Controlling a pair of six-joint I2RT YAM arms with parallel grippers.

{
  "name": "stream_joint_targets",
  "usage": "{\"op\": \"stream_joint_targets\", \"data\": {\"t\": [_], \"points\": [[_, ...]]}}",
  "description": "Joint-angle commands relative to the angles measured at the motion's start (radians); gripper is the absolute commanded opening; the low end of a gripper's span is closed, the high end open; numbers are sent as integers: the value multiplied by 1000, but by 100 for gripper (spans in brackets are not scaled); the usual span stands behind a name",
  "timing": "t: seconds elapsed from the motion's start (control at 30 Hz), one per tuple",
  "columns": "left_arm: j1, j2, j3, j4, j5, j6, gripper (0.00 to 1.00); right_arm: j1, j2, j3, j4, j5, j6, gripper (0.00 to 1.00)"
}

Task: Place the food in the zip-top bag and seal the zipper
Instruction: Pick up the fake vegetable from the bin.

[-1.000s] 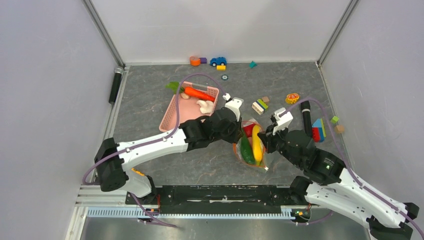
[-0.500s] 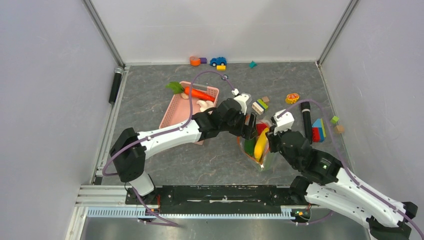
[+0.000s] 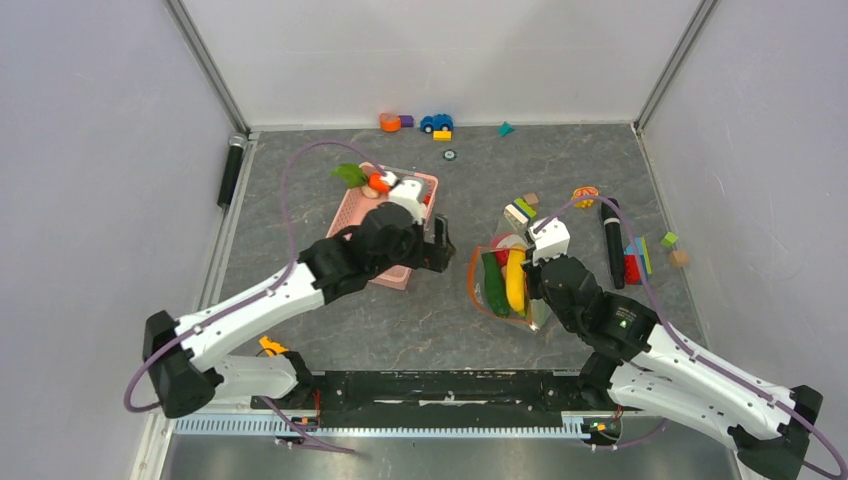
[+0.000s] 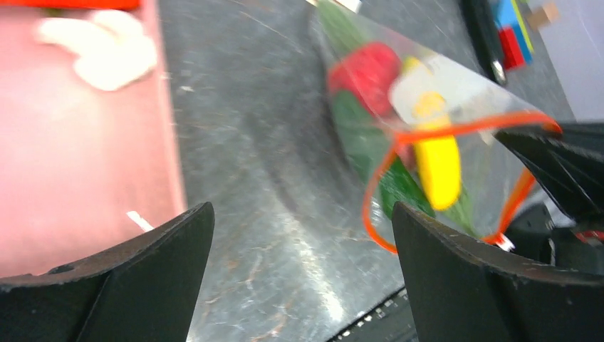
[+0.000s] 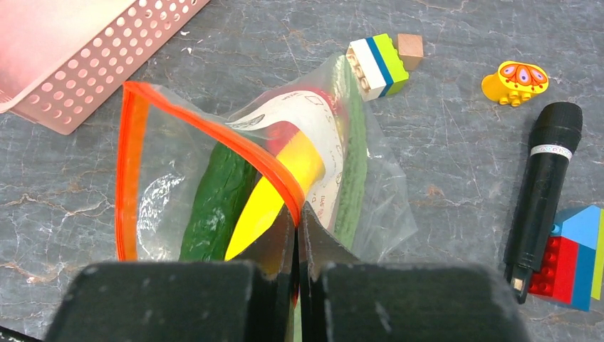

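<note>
Pinching the orange-red zipper (image 5: 214,139) of the zip-top bag (image 3: 505,285), right gripper (image 5: 298,221) clamped shut, bag mouth held open, banana (image 5: 274,189) and cucumber (image 5: 217,203) inside, left gripper (image 4: 299,263) spread wide, empty, beside pink basket (image 3: 352,215).

white arm links, black joints, purple cables

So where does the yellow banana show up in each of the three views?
Top external: banana right of centre, inside the zip-top bag.
Left wrist: banana right of centre, behind the bag's orange-red strip.
Right wrist: banana at centre, above the right gripper.
Shared landmark: the green cucumber beside it.
</note>
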Motion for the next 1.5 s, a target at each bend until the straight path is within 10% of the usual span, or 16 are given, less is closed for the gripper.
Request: {"op": "stream_joint_targets", "data": {"t": [0.0,0.4,1.47], "points": [[119,-107,-56,-79,-153,-60,100,2,1,-5,81,24,-15,2],[355,-51,-63,-60,-95,-88,100,-1,12,-42,136,38,-23,1],[498,710,334,125,60,-134,92,-3,-63,-92,157,31,-20,2]]}}
